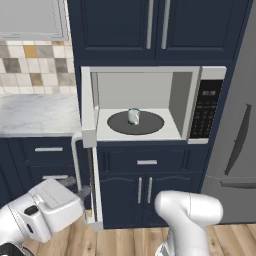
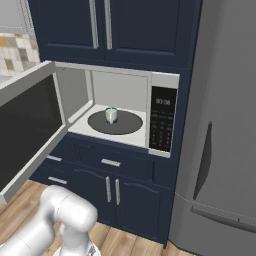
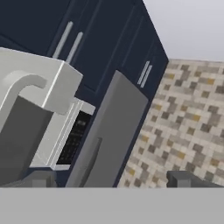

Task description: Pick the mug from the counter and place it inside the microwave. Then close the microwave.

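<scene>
While the hand [image 3: 111,179] hangs low with its fingers wide apart and empty — down beside the outer edge of the open door [image 1: 89,145] — the mug [image 1: 133,116] stands upright on the dark turntable [image 1: 150,125] inside the microwave [image 1: 209,75]. The marble counter [image 1: 35,114] lies to the left.

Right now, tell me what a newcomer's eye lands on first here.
The microwave gapes open between navy cabinets, its door swung wide to the left. The small white mug stands upright on the dark turntable inside. The open claw hangs low beside the door's edge.
</scene>
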